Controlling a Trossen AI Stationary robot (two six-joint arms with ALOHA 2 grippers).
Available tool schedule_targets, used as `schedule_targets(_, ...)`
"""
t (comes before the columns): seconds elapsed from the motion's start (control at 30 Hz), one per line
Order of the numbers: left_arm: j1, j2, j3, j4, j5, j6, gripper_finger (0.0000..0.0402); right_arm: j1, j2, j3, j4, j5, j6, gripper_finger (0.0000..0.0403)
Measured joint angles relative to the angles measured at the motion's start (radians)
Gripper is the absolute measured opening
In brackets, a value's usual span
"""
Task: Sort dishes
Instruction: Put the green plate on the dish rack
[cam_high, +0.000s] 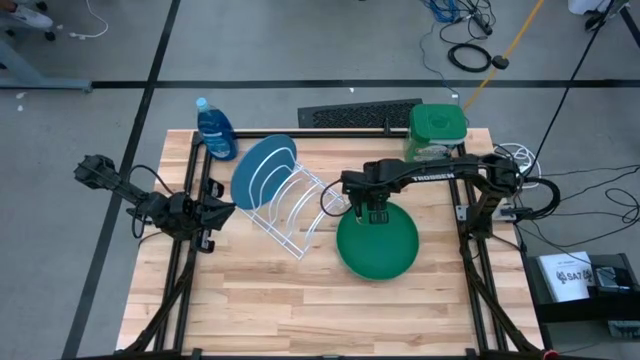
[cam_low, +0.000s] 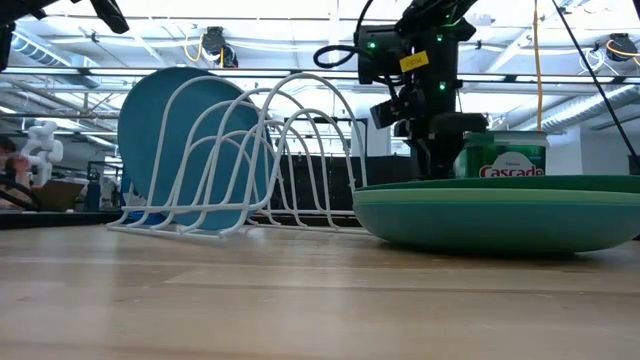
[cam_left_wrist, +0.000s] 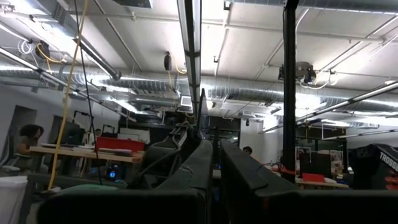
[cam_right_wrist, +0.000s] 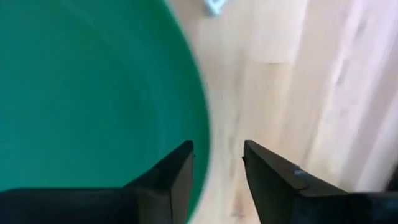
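A blue plate (cam_high: 262, 168) stands on edge in the far-left slots of the white wire rack (cam_high: 295, 210); it also shows in the low view (cam_low: 165, 140). A dark green plate (cam_high: 378, 245) lies flat right of the rack, on top of a lighter teal-green one (cam_low: 500, 225). My right gripper (cam_right_wrist: 217, 152) is open and points down at the dark green plate's far rim (cam_right_wrist: 202, 118), one finger over the plate and one over the bare table. My left gripper (cam_high: 205, 215) waits at the table's left edge, shut, pointing up at the ceiling (cam_left_wrist: 216, 158).
A blue dish soap bottle (cam_high: 215, 128) stands at the far left corner. A green-lidded tub (cam_high: 437, 130) stands at the far right, just behind the plates. The near half of the wooden table (cam_high: 300, 310) is bare. People sit in the room beyond the table.
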Motion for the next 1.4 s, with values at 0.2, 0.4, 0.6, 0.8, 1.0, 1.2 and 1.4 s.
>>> schedule_targets(0.2,0.000,0.000,0.000,0.000,0.000,0.000,0.0031,-0.014,0.006,0.000,0.027,-0.053,-0.029,0.0120)
schedule_targets(0.4,0.000,0.000,0.000,0.000,0.000,0.000,0.0031,-0.013,0.037,-0.001,0.031,-0.086,-0.050,0.0119)
schedule_targets(0.6,0.000,0.000,0.000,0.001,0.000,0.000,0.0031,-0.019,0.092,-0.001,0.065,-0.016,-0.060,0.0118)
schedule_targets(0.8,0.000,0.000,0.000,0.001,0.000,0.000,0.0031,-0.021,0.105,-0.001,0.093,0.037,-0.078,0.0089)
schedule_targets(1.0,0.000,0.000,0.000,0.000,0.000,0.000,0.0031,-0.017,0.088,0.000,0.092,0.034,-0.098,0.0013)
schedule_targets(1.2,0.000,0.000,0.000,-0.002,0.000,0.000,0.0031,-0.017,0.081,0.000,0.084,0.030,-0.118,0.0007)
schedule_targets(1.4,0.000,0.000,0.000,-0.006,0.000,0.000,0.0031,-0.017,0.046,0.000,0.071,0.031,-0.127,0.0002)
